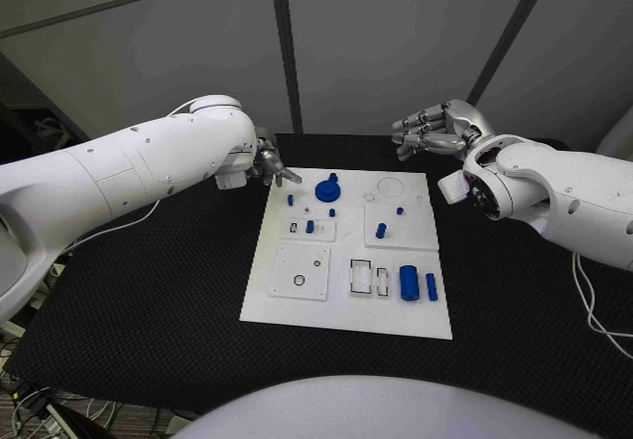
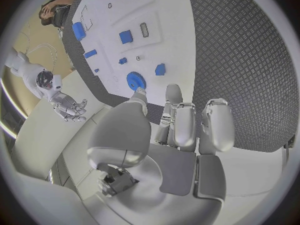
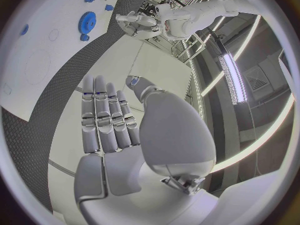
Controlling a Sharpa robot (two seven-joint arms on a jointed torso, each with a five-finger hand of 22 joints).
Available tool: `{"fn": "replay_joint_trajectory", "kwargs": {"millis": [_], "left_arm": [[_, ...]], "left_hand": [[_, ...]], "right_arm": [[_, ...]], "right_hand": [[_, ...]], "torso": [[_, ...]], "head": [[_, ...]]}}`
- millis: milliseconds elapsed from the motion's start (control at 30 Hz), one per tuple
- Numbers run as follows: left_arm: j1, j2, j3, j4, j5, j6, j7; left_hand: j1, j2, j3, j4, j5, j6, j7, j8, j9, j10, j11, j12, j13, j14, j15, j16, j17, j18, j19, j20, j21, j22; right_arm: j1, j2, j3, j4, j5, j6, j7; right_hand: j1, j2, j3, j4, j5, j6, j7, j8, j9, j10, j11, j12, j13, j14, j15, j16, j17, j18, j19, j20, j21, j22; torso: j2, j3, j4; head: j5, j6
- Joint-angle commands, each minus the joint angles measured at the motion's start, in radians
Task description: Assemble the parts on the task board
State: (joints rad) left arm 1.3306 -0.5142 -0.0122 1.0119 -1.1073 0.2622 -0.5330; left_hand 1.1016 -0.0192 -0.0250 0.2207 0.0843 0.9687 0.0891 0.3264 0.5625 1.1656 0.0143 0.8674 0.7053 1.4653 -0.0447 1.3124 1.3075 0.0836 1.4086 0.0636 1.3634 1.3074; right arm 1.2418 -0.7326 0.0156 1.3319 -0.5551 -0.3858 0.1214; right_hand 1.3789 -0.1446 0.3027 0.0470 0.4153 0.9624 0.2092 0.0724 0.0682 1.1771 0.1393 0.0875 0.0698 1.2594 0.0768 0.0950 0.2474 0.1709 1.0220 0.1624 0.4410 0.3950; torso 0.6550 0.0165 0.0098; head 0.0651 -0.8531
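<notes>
Hand on the left [image 1: 268, 165] hangs just past the far left corner of the task board [image 1: 346, 315], above the black counter [image 1: 145, 302]; its fingers are apart and hold nothing. The left wrist view shows this more plainly: the fingers [image 2: 215, 122] are stretched out over the counter's dotted mat, with no part between them. The right hand [image 1: 435, 128] is raised beyond the board's far right corner, its fingers loosely spread and also holding nothing; in the right wrist view the fingers [image 3: 106, 120] lie side by side, straight, well apart from the board.

On the board, the head view shows a blue gear [image 1: 327, 190] near the far edge, a small blue peg [image 1: 380, 230] standing on the right middle plate, and a blue cylinder [image 1: 409, 282] with a thinner blue bar [image 1: 432, 286] just beside it, near the right edge. The left wrist view shows the gear's teeth, which the head view does not.
</notes>
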Motion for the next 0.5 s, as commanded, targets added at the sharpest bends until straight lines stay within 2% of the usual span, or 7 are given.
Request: {"fn": "replay_joint_trajectory", "kwargs": {"millis": [33,500], "left_arm": [[-0.001,0.006,-0.001,-0.007,-0.003,0.01,0.003],[-0.01,0.017,-0.006,-0.024,0.003,0.047,0.001]], "left_hand": [[-0.003,0.004,-0.006,0.0,-0.006,0.007,-0.002,0.007,-0.001,0.008,-0.001,0.007,0.003,0.044,-0.003,0.004,0.057,-0.023,0.007,0.001,0.008,0.052],[0.035,0.018,-0.018,-0.007,0.003,0.02,-0.007,0.013,-0.007,0.014,-0.005,0.014,0.005,0.045,-0.007,0.006,0.058,-0.025,0.014,-0.002,0.014,0.062]], "right_arm": [[0.002,0.001,0.001,0.002,-0.001,0.008,0.003],[0.002,0.003,0.001,0.001,-0.001,0.01,0.002]], "right_hand": [[-0.01,0.002,0.0,0.002,0.003,-0.007,0.003,0.004,0.0,-0.007,-0.001,0.0,-0.001,-0.006,-0.001,-0.004,0.001,-0.001,-0.006,0.0,-0.001,0.001],[-0.01,0.002,0.0,0.002,0.003,-0.007,0.003,0.004,0.0,-0.007,-0.001,0.0,-0.001,-0.006,-0.001,-0.004,0.002,-0.001,-0.006,0.0,-0.001,0.001]], "torso": [[-0.001,0.0012,0.0004],[-0.001,0.0009,0.0002]], "head": [[0.0,-0.002],[-0.001,-0.005]]}}
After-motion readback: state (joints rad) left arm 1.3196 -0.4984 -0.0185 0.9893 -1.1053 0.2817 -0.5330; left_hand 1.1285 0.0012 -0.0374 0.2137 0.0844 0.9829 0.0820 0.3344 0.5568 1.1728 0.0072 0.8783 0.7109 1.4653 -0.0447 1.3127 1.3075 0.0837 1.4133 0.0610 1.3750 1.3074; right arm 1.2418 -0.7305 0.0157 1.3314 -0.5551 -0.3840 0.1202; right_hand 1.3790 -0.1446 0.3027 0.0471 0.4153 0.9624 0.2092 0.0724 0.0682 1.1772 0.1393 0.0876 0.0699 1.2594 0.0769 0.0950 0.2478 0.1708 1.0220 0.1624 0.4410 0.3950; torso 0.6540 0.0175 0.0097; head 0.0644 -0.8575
